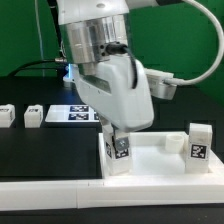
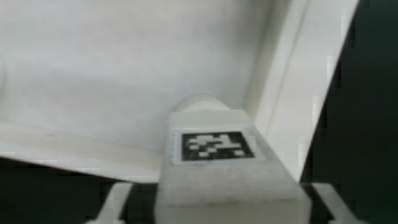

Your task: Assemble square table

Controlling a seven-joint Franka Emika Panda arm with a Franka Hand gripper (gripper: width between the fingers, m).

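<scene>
My gripper (image 1: 117,133) is closed on a tagged leg block (image 1: 119,150). The block stands upright inside the square tabletop (image 1: 155,160), against the rim in the corner on the exterior view's left. A second leg block (image 1: 198,145) stands upright at the right.

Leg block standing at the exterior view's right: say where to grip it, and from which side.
Grip the leg block by its upper part, jaws coming down from above: it stands upright in the tabletop, its top free, the raised rim close beside its base.
</scene>
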